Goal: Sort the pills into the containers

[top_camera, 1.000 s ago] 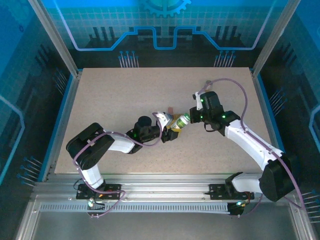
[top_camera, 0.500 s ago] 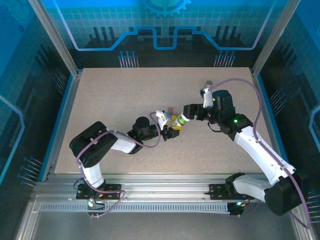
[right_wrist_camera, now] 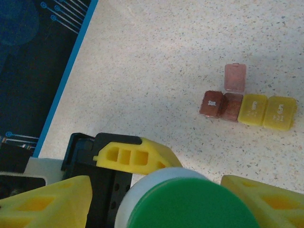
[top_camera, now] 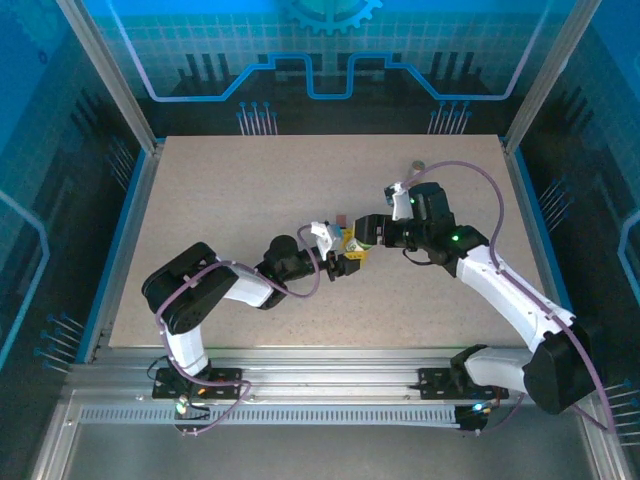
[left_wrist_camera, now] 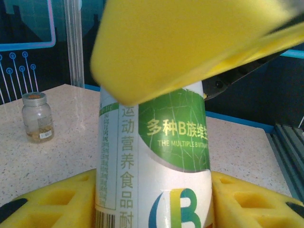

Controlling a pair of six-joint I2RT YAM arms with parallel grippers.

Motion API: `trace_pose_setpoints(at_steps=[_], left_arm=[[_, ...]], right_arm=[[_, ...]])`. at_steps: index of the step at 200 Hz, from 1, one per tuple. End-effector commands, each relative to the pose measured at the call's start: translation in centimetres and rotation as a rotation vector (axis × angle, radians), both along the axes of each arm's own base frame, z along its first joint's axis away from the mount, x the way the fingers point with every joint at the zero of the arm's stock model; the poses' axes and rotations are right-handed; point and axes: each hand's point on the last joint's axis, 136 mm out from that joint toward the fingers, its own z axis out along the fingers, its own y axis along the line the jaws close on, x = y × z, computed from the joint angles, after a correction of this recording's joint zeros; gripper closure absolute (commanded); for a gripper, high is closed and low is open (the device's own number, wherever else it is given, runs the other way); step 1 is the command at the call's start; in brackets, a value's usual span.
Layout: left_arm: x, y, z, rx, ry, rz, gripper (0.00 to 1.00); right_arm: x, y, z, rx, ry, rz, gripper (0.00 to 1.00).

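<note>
My left gripper [top_camera: 340, 256] [left_wrist_camera: 154, 211] is shut on a white bottle [left_wrist_camera: 152, 156] with a green label, its yellow fingers [left_wrist_camera: 47, 202] pressing both sides. The bottle [top_camera: 356, 243] lies tilted between the two arms. My right gripper [top_camera: 371, 231] [right_wrist_camera: 156, 206] is open, and its yellow fingers [right_wrist_camera: 45, 204] flank the bottle's green cap [right_wrist_camera: 190, 206], with a gap on the left side. The containers stand in a row on the table: dark red boxes [right_wrist_camera: 221, 104] and yellow boxes [right_wrist_camera: 267, 112], one with its pinkish lid [right_wrist_camera: 235, 77] up. The pills are out of view.
A small glass jar with a brown lid [left_wrist_camera: 37, 116] [top_camera: 418, 166] stands far back on the speckled table [top_camera: 230, 190]. A blue rail [right_wrist_camera: 66, 71] marks the table's edge, and metal frame posts [top_camera: 105, 75] rise at the far corners.
My right gripper was nearly shut to the right of the green cap, then opened and moved left to the cap. The left gripper keeps the bottle still.
</note>
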Motion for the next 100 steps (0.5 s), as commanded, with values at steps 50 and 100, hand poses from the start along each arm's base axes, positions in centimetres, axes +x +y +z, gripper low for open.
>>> trace_pose_setpoints(at_steps=[50,100], left_arm=[[0.4,-1.0,2.2,-0.013,-0.089,-0.008,1.00],[1.0,-1.0,1.4,0.037,-0.069,0.019,0.23]], right_arm=[[-0.8,1.1,0.9,0.028,-0.016,0.049,0.59],[-1.1,0.5,2.8,0.033,-0.088,0.028,0.68]])
